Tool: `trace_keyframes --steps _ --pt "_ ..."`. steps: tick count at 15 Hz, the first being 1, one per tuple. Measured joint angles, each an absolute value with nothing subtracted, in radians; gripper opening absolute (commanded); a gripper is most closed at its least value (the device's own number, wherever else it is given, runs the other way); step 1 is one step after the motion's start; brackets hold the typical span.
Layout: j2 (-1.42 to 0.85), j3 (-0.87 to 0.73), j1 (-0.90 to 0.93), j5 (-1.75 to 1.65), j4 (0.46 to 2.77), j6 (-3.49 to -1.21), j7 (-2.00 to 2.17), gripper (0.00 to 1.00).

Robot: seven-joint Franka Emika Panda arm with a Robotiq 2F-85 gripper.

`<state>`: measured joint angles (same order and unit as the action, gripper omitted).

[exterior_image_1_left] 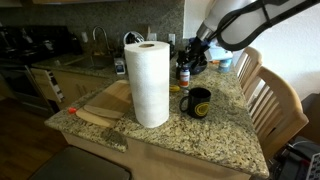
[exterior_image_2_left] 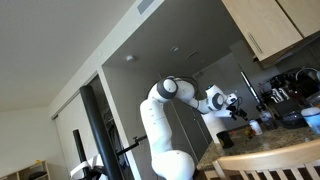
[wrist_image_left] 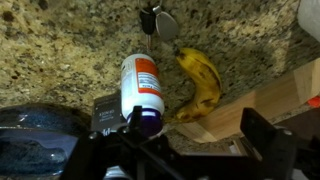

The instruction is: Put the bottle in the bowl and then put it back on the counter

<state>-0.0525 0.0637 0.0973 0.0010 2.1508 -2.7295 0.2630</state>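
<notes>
The bottle (wrist_image_left: 142,85) has a red-orange label, a white part and a dark purple end. In the wrist view it sits on the speckled granite counter (wrist_image_left: 70,50), with its dark end below my left finger. My gripper (wrist_image_left: 185,132) is open wide and empty just above it. The dark blue-black bowl (wrist_image_left: 35,140) is at the lower left, beside the bottle. In an exterior view the bottle (exterior_image_1_left: 183,72) stands behind the black mug, under my gripper (exterior_image_1_left: 196,50). My gripper (exterior_image_2_left: 238,108) also shows in an exterior view; the bottle and bowl can be made out there.
A banana (wrist_image_left: 200,82) lies right of the bottle, against a wooden cutting board (wrist_image_left: 275,95). A metal spoon-like thing (wrist_image_left: 158,20) lies beyond. A paper towel roll (exterior_image_1_left: 150,82) and black mug (exterior_image_1_left: 198,102) stand on the counter. Wooden chairs (exterior_image_1_left: 270,95) line its side.
</notes>
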Motion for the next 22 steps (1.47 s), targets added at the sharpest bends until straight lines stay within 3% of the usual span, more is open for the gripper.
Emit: trace_keyframes --steps 5,9,16,22 --pt "-0.052 0.006 0.098 -0.362 2.156 -2.805 0.595 1.00" --pt "-0.051 -0.008 0.100 -0.386 2.156 -2.811 0.620 1.00" --pt "-0.148 0.068 0.098 0.061 2.134 -2.809 0.271 1.00" --pt "-0.181 0.051 0.102 0.023 2.106 -2.814 0.303 1.00"
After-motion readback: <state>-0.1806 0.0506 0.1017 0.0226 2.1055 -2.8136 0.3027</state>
